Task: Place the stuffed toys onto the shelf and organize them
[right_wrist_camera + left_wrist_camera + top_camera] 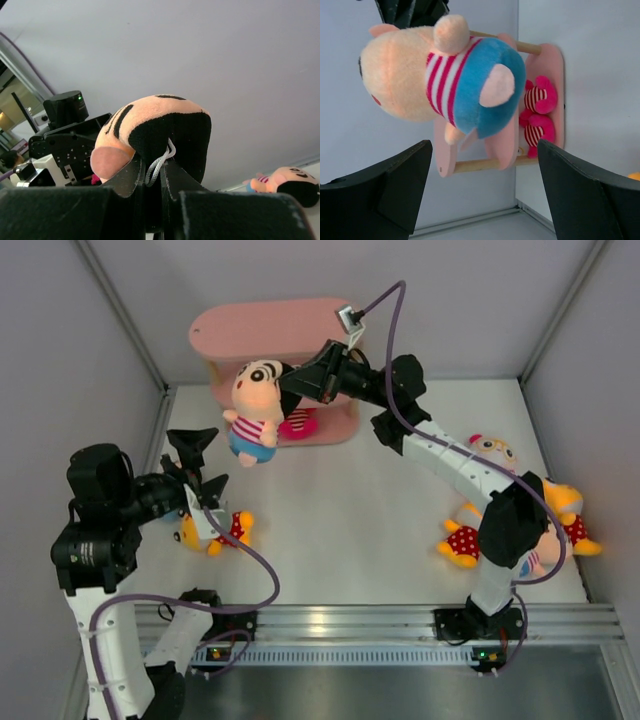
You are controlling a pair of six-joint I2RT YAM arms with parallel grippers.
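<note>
My right gripper (292, 386) is shut on the black hair at the back of a peach-headed doll (254, 407) in a striped shirt and blue bottom. It holds the doll in the air in front of the pink shelf (262, 328). The right wrist view shows the jaws (152, 169) closed on the doll's head (165, 122) by its grey loop. The left wrist view shows the hanging doll (445, 80) before the shelf (551, 70). Two pink, red-striped toys (539, 114) lie on the shelf's lowest board. My left gripper (200, 466) is open and empty, near the hanging doll (485, 200).
A yellow doll in red polka-dot (226, 530) lies under the left arm. Several more toys lie at the right: a yellow polka-dot one (461, 540), others by the wall (572, 508) and behind the right arm (494, 450). Another peach-headed doll (285, 182) lies on the table.
</note>
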